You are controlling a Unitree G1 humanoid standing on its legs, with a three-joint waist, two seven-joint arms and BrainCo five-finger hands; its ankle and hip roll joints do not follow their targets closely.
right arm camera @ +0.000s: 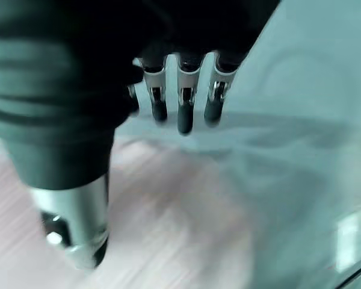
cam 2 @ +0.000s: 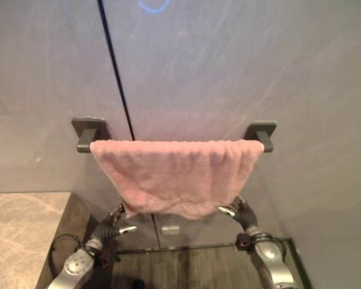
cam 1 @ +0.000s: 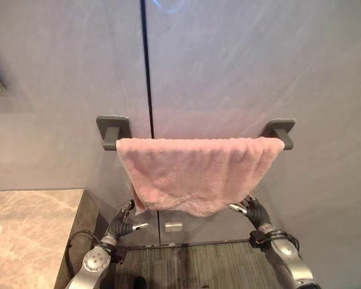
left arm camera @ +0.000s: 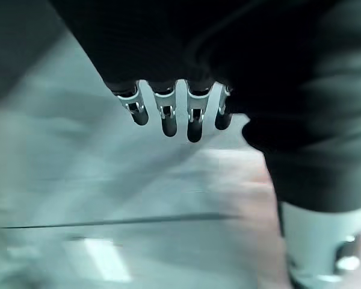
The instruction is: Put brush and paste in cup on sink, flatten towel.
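One pink towel draped over a grey wall bar, spread almost from bracket to bracket, with both hands below its hem.

Its lower edge sags unevenly, so flattening looks nearly but not fully done; brush, paste and cup cannot be judged from these views. Left hand and right hand sit under the left and right corners, fingers straight and relaxed, holding nothing. Grey wall panels stand behind; a marble counter lies near left.
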